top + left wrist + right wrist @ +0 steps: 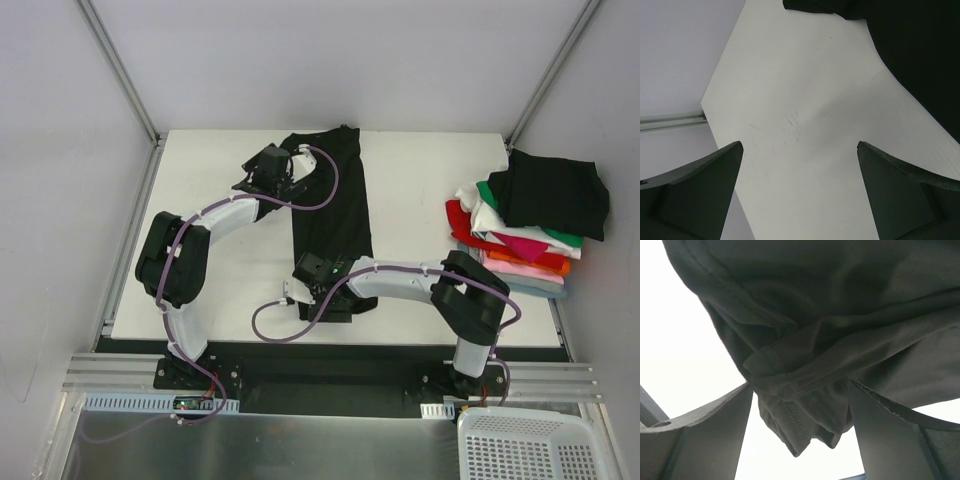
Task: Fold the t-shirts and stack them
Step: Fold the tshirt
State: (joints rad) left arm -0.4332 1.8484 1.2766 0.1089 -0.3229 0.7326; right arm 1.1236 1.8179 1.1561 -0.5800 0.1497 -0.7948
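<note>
Right tool [800, 387] astride near-to-far black t-shirt [332, 205]

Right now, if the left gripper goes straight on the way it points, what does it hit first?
Probably the bare white tabletop: the left gripper has open fingers with nothing between them. The black cloth t-shirt lies right of that line, though depth is hard to judge.

The left arm [228, 213] and right arm [395, 280] are white shells with bulky black joints. Both trail purple cables [322, 195]; the tool fingers [695, 195] are black.
</note>
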